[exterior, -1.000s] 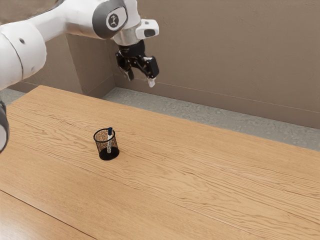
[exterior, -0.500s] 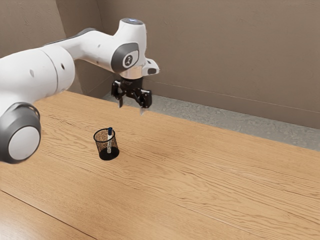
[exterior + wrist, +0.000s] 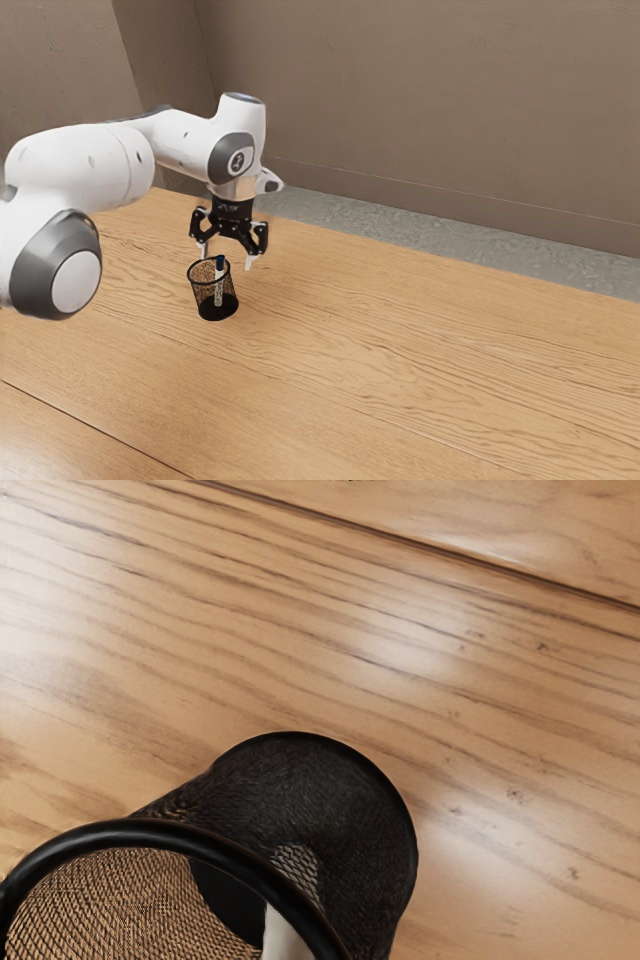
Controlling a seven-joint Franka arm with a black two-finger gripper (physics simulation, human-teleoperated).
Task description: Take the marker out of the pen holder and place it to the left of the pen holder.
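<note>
My gripper [image 3: 227, 258] is open in the exterior view, its fingers pointing down and spread apart, close above and behind the rim of the pen holder, with nothing held. The black mesh pen holder [image 3: 203, 290] stands upright on the table. Inside it the white marker [image 3: 219, 285] with a dark blue top leans nearly upright, its top at about rim height. In the wrist view the pen holder [image 3: 330, 780] is large and close under the hand, and a white part of the marker [image 3: 284, 938] is visible inside; the rest is hidden.
The wooden table [image 3: 400, 350] extends around the pen holder on all sides. A seam [image 3: 400, 538] runs across the tabletop. Behind the table's far edge lie a grey floor [image 3: 400, 232] and a brown wall [image 3: 420, 110].
My arm has lowered and moved toward the exterior view's left, bringing the gripper from high above the far table edge to just over the pen holder. Pen holder and marker have stayed put.
</note>
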